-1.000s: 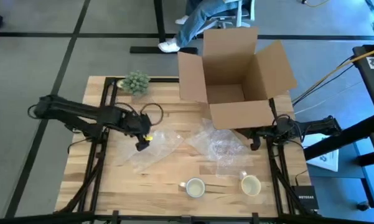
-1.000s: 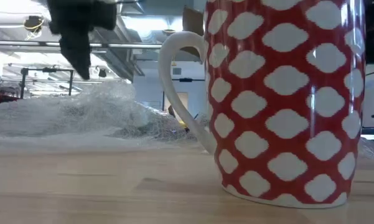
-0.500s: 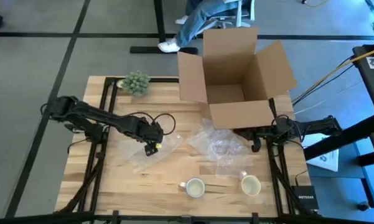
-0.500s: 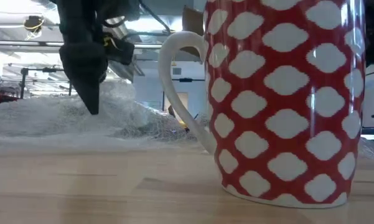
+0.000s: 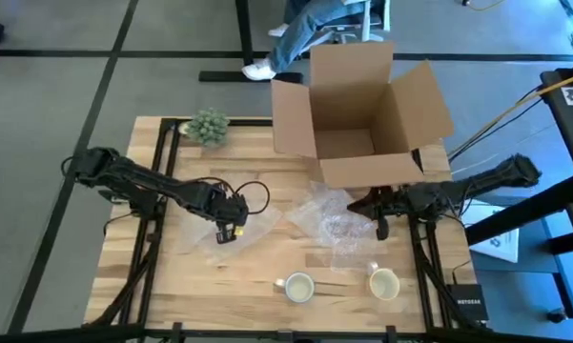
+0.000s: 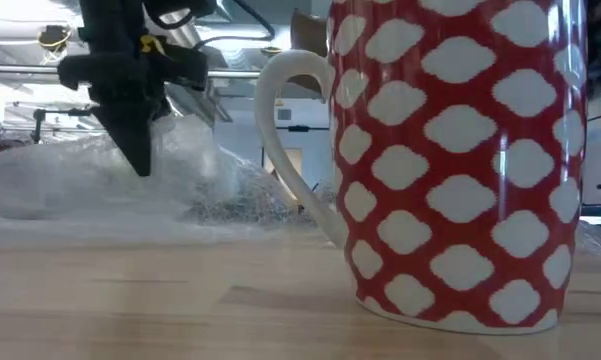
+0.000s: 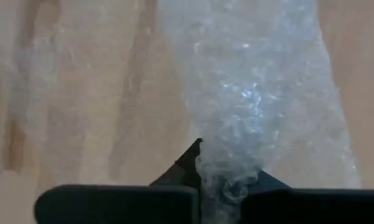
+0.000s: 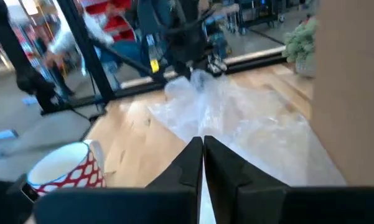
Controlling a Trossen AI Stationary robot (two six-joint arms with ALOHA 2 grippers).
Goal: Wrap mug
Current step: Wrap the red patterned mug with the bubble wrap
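Observation:
Two mugs, red outside with white blobs, stand upright near the table's front edge (image 5: 298, 286) (image 5: 384, 283); one fills the low view (image 6: 460, 160). A clear bubble-wrap sheet (image 5: 210, 238) lies flat left of centre, and my left gripper (image 5: 227, 232) (image 6: 138, 160) is shut on it. A second, crumpled sheet (image 5: 332, 221) lies in front of the box. My right gripper (image 5: 379, 227) (image 8: 202, 149) hangs shut at that sheet's right edge, holding nothing. My left gripper pinches a gathered bunch of the left bubble-wrap sheet (image 7: 227, 183) between its two fingers, near the sheet's middle. The fingers (image 6: 135, 140) come from above, pointing down. The rest of the sheet lies slack on the table.
An open cardboard box (image 5: 362, 105) stands at the far right, its flaps spread. A small green plant (image 5: 208, 126) sits at the far left corner. A person's legs (image 5: 305, 33) show beyond the table. Bare wood lies between the two sheets and the mugs.
My left gripper has moved a little toward the table's right and near edge, come down onto the left sheet and shut on it, bunching the wrap there. My right gripper has moved from the box's front toward the table's left, staying shut.

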